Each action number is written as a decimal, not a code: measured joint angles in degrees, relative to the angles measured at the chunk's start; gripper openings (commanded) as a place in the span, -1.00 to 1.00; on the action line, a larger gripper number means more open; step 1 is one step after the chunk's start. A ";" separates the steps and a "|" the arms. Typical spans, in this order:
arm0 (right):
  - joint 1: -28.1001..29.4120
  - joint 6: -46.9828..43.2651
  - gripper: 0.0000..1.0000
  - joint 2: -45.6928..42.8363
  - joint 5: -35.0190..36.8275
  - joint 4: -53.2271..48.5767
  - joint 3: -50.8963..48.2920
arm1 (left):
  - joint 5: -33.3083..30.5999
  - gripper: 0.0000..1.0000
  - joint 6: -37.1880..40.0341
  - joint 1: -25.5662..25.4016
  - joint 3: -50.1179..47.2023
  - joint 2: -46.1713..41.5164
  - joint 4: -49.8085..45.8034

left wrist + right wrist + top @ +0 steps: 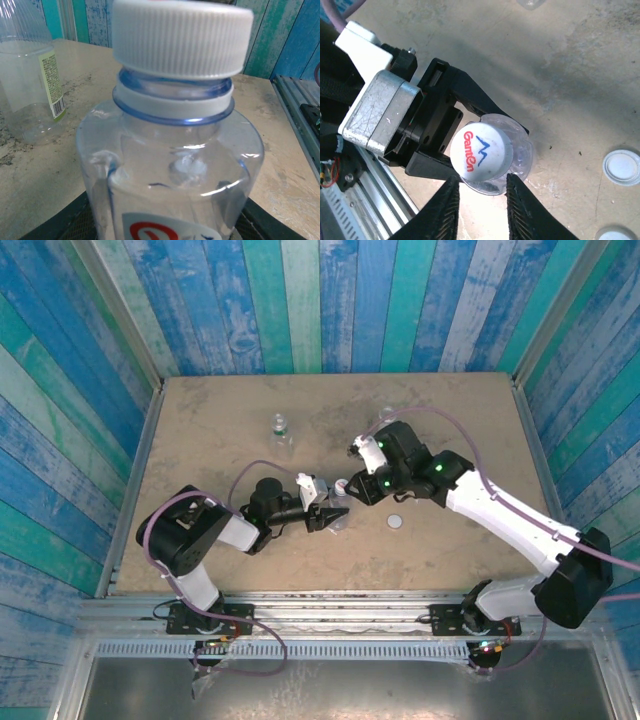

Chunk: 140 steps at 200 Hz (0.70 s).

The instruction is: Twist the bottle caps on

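The left claw point(325, 515) grips the blue-tinted bottle point(170, 165). Its white cap point(481, 154) sits just beyond the open fingertips of the right claw point(482, 180). Squeeze the cap squarely, then twist level while the bottle is held firm.

The top camera sits high up on the 6 o'clock side of the table point(220, 420) and looks down on all of it from far off. The left wrist camera is very near the blue-tinted bottle point(170, 165) and looks sideways at it, with its white cap point(180, 37) at 12 o'clock. The right wrist camera looks straight down on that same cap from close above. All three cameras see this bottle.
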 measured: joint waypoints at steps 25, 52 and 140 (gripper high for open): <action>-1.44 0.09 -0.29 0.48 -0.22 1.03 0.68 | -0.02 0.10 0.00 0.00 0.00 0.09 0.11; -2.93 0.09 -0.33 3.96 -2.03 2.10 3.06 | -0.02 0.11 0.00 0.00 0.00 0.15 0.20; -3.32 -0.52 -0.55 4.70 -7.98 5.29 0.55 | -0.02 0.06 -0.02 0.09 0.15 0.15 -0.07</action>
